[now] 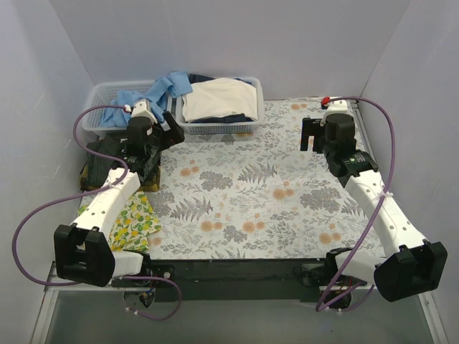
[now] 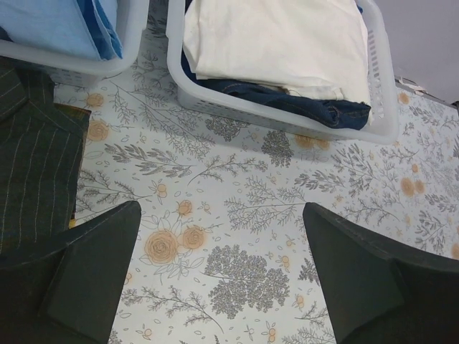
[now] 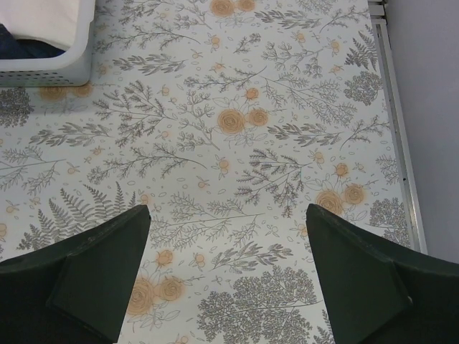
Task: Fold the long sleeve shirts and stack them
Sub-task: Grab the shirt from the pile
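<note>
— How far along does it look from the overhead view?

— Not halfway, I'd say. The light blue shirt [image 1: 156, 89] is bunched in the left basket [image 1: 100, 93], with part of it draped over the rim toward the right basket [image 1: 215, 127], which holds the cream garments [image 1: 219, 97]. The dark pinstriped shirt [image 1: 100, 152] lies at the left edge of the table [image 1: 251, 193], above the lemon-print cloth [image 1: 136, 218]. It looks laid out fairly flat, but I can't tell whether it's properly folded.

— And the arms?

— The left gripper [image 1: 166, 131] hovers just beside the dark shirt, in front of the baskets. The right gripper [image 1: 313, 135] hangs over the bare far-right part of the table, well apart from both shirts.

— What does the left wrist view add?

— The left gripper [image 2: 221, 211] has its fingers spread wide with nothing between them. The dark pinstriped shirt [image 2: 36, 165] is at the left, and the light blue shirt [image 2: 50, 25] is inside its basket. Jeans [image 2: 315, 107] lie under the cream garments [image 2: 280, 43].

— And the right wrist?

— The right gripper [image 3: 228, 211] is also spread and holding nothing, with only the floral table below it. My guess is that the blue shirt needs pulling out, folding and stacking.
</note>
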